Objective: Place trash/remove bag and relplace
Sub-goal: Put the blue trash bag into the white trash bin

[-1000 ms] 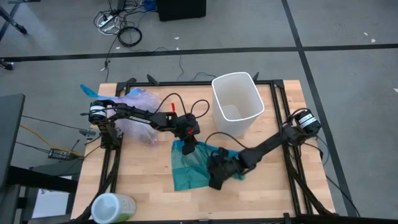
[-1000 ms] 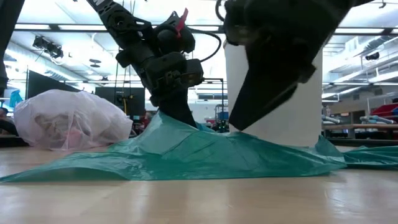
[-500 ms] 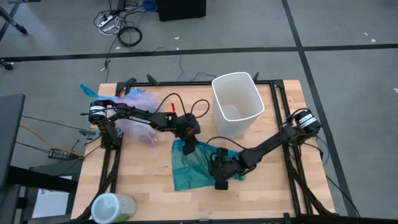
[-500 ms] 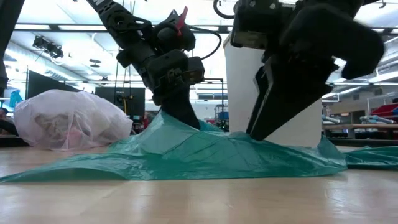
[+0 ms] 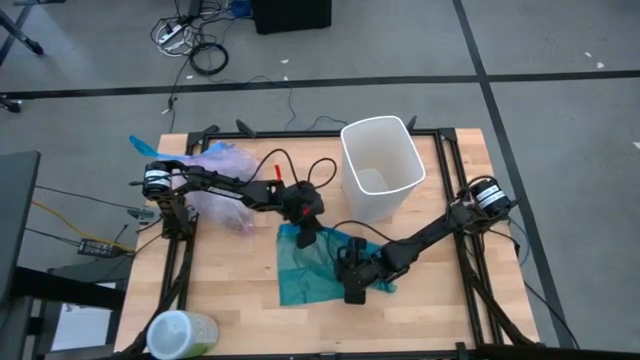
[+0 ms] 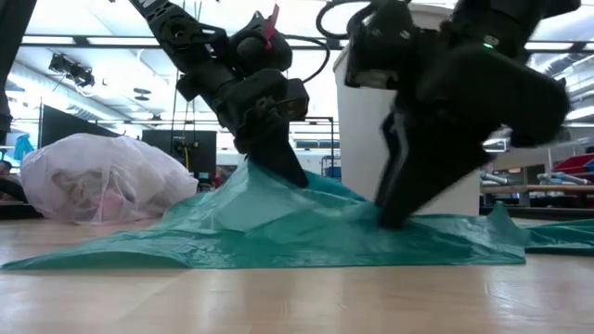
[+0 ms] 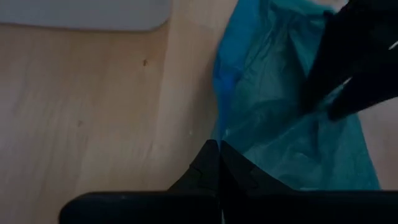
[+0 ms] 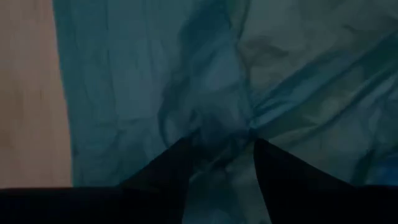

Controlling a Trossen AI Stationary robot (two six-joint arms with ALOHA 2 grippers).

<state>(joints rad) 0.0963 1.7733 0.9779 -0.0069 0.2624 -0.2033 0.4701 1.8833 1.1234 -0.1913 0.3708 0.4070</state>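
Two tools down on the green bag at centre frame. Left tool clenched on the bag's upper edge, tenting it off the tabletop. Right tool pressing into the plastic with fingers parted around a fold, not yet pinched. Pink bag of trash parked far left. White bin empty, upper centre. Replacement step underway, by the look of it; next calls for closing on one layer and spreading the mouth.
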